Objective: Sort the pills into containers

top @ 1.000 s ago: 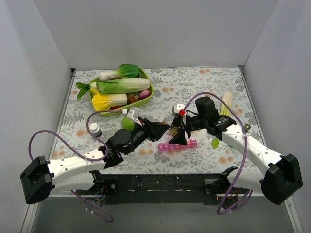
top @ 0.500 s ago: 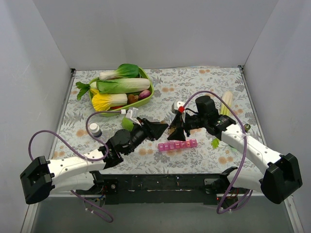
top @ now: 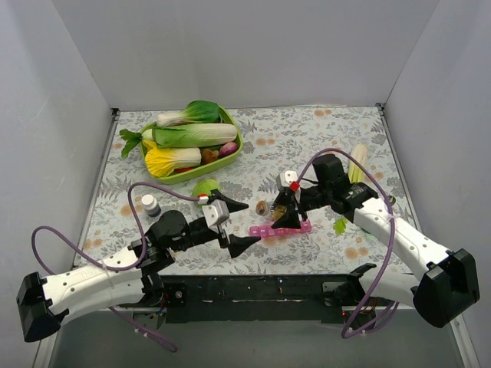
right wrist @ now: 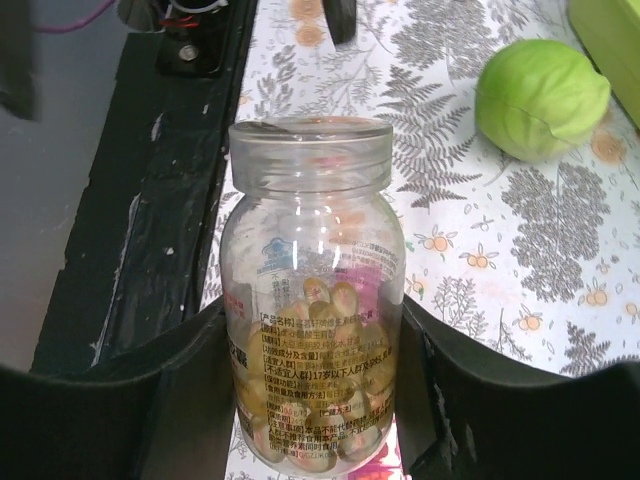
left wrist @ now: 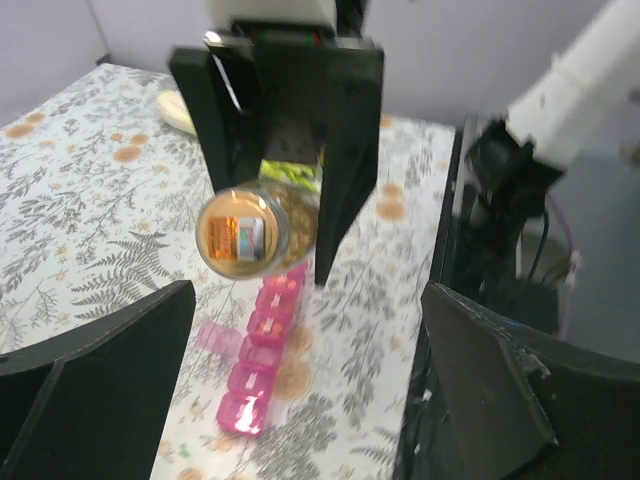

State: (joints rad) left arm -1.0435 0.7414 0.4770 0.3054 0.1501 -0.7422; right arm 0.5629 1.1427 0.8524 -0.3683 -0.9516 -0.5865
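My right gripper point(top: 282, 215) point(right wrist: 315, 335) is shut on a small clear bottle point(top: 263, 207) point(left wrist: 255, 230) point(right wrist: 315, 350). The bottle has no cap and is about half full of amber pills point(right wrist: 330, 400). It hangs well above the pink pill-box strip of containers point(top: 281, 228) point(left wrist: 262, 340), its mouth turned toward the left arm. One of the strip's lids looks raised, and I cannot tell what is in the cells. My left gripper point(top: 239, 225) point(left wrist: 300, 400) stands wide open just left of the strip, holding nothing.
A green oval bowl point(top: 232, 157) of vegetables sits at the back left. A green round vegetable point(top: 205, 188) point(right wrist: 540, 100) lies behind the left gripper. A small white-capped vial point(top: 150, 205) stands to the left. Corn point(top: 357, 162) lies at the right.
My left gripper let go near the bottle, opened wide and drew back toward the near left. My right gripper closed on the bottle.
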